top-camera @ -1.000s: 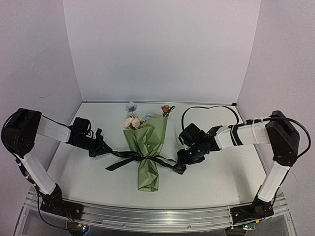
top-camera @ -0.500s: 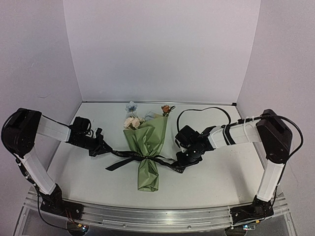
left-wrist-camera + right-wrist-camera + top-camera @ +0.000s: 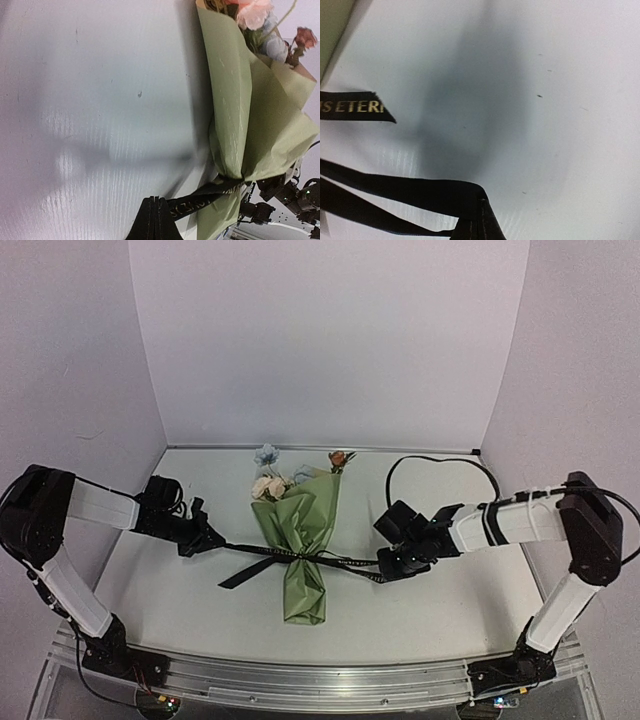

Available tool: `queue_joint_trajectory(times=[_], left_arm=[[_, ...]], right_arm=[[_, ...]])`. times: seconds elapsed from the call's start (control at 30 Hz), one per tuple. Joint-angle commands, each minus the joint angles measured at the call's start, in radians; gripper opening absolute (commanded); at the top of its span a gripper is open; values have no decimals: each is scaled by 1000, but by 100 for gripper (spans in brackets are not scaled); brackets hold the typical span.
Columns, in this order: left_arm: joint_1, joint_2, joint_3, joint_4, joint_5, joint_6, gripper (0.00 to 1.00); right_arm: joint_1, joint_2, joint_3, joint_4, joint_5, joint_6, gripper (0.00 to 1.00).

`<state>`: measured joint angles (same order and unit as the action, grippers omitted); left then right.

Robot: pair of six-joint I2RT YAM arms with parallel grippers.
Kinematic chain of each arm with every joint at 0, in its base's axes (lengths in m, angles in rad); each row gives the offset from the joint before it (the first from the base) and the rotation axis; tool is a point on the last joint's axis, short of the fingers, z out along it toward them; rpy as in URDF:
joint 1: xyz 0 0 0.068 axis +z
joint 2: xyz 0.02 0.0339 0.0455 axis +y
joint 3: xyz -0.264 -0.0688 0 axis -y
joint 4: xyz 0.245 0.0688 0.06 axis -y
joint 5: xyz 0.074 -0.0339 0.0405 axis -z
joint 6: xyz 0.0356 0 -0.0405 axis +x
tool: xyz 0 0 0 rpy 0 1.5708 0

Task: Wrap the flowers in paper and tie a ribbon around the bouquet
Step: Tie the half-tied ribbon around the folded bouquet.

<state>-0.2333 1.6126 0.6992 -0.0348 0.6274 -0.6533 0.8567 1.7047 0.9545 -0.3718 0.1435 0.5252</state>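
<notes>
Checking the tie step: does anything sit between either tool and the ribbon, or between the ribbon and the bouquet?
Nothing visible. The left tool and right tool are each shut on the ribbon, which runs straight to the bouquet.

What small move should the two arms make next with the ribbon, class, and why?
Probably pull outward a little, left pincer leftward and right pincer rightward. Each is shut on the narrow black lettered ribbon, which crosses the pinched waist of the olive-green paper bouquet, so that should snug the tie.
</notes>
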Motion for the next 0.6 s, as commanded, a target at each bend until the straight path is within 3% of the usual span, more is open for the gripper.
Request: queue_joint_trajectory(times=[0.0,0.57], left_arm=[[7,-77,-41,7,-108,-33,0],[46,-98,-103,68,-97,-88,0]], right_arm=[[32,-118,-100,74,193,119,0],[59,-311,-340,99,356,231,0]])
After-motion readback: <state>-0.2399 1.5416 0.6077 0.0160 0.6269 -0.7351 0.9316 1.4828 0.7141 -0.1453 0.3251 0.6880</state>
